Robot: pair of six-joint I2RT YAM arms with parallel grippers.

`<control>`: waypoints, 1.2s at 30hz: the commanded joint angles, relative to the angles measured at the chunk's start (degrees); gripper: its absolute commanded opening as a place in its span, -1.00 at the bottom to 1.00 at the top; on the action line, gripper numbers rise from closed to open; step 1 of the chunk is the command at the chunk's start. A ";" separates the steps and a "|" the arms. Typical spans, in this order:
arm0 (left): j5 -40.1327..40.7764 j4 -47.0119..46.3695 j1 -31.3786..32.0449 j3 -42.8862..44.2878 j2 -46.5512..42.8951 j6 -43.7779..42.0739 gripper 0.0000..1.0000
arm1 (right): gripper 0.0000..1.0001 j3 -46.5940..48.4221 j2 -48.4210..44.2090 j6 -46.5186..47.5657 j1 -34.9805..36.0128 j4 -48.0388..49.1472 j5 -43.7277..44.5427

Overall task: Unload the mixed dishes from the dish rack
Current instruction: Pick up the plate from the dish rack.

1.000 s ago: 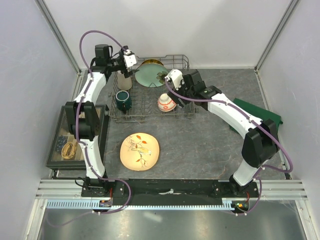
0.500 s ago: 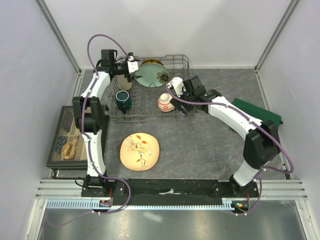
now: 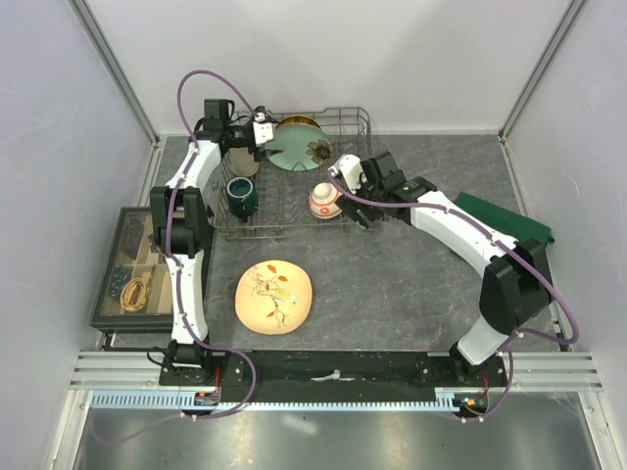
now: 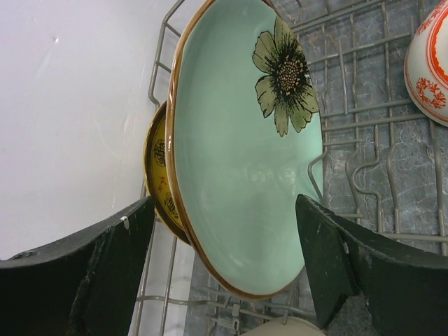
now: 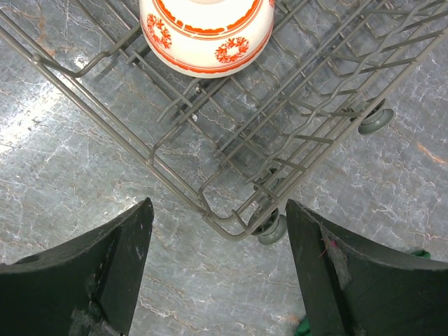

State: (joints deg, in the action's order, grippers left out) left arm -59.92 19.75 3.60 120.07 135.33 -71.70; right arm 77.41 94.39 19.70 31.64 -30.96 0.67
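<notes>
your left gripper (image 4: 225, 217) faces the larger pale-green flower plate (image 4: 238, 140) with its jaws apart; the plate stands on edge at the far side of the dish rack (image 3: 284, 208). your right gripper (image 5: 217, 213), jaws also apart, hangs over the rack's near right corner, by the red-and-white patterned bowl (image 5: 206, 31). the cream floral plate (image 3: 274, 295) lies on the table (image 3: 392, 284).

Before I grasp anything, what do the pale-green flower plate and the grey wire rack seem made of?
Pale-green flower plate: probably glazed ceramic, given its glossy surface and brown rim band. Grey wire dish rack: thin bent rods, likely metal, matte grey; coated or bare is unclear.
</notes>
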 commanded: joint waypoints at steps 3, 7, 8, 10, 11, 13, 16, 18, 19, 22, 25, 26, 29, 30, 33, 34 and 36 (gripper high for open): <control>-4.33 1.43 0.53 3.06 1.69 -4.32 0.69 | 0.68 -0.59 -0.08 -0.37 -0.17 0.37 -0.58; -4.85 1.87 0.89 2.54 1.87 -5.03 0.65 | 0.68 -0.94 -0.43 -0.19 -0.26 0.64 -0.49; -4.94 1.87 0.89 2.54 1.96 -5.20 0.64 | 0.68 -1.12 -0.35 -0.37 -0.26 0.73 -0.58; -5.03 1.79 0.89 2.54 2.13 -5.29 0.62 | 0.68 -1.29 -0.35 -0.46 -0.26 0.73 -0.58; -4.86 1.87 0.89 2.54 2.22 -5.38 0.61 | 0.68 -1.38 -0.35 -0.54 -0.26 0.73 -0.49; -4.85 1.87 0.89 2.62 2.31 -5.47 0.58 | 0.67 -1.82 -0.17 -0.63 -0.26 0.99 -0.58; -4.94 1.44 0.89 2.71 2.40 -5.55 0.43 | 0.67 -2.52 0.00 -0.81 -0.26 1.25 -0.58; -4.85 1.17 0.89 2.63 2.40 -5.38 0.33 | 0.67 -2.96 0.09 -0.89 -0.26 1.34 -0.49; -4.85 0.65 0.89 2.62 2.31 -5.03 0.29 | 0.67 -3.05 0.01 -0.90 -0.26 1.43 -0.49; -4.85 -0.58 0.89 2.54 2.13 -3.98 0.24 | 0.67 -3.31 -0.08 -0.98 -0.26 1.60 -0.40; -4.85 -1.37 0.97 2.54 2.05 -3.27 0.19 | 0.67 -3.67 0.00 -0.98 -0.35 1.69 -0.40; -4.85 -1.38 0.97 2.54 2.05 -3.10 0.15 | 0.67 -3.75 -0.26 -0.98 -0.35 1.69 -0.40; -5.12 -1.55 0.97 2.27 1.87 -2.83 0.05 | 0.67 -4.19 -0.43 -0.81 -0.44 1.78 0.03; -5.29 -1.55 1.06 2.01 1.61 -2.66 0.04 | 0.68 -4.28 -0.61 -0.72 -0.35 1.78 0.21; -5.64 -1.47 1.06 0.26 0.82 -3.27 -0.01 | 0.67 -4.46 -0.70 -0.81 -0.52 1.87 0.21; -5.73 -1.55 1.15 -0.27 0.21 -3.44 -0.02 | 0.68 -4.46 -0.70 -0.81 -0.52 1.87 0.21; -6.00 -1.55 1.15 -1.76 -0.41 -4.06 -0.02 | 0.67 -4.55 -0.52 -0.89 -0.52 1.96 0.30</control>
State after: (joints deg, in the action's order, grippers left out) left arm -63.00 19.18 4.27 120.31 136.51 -74.63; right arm 73.41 94.50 19.29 31.48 -30.46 0.71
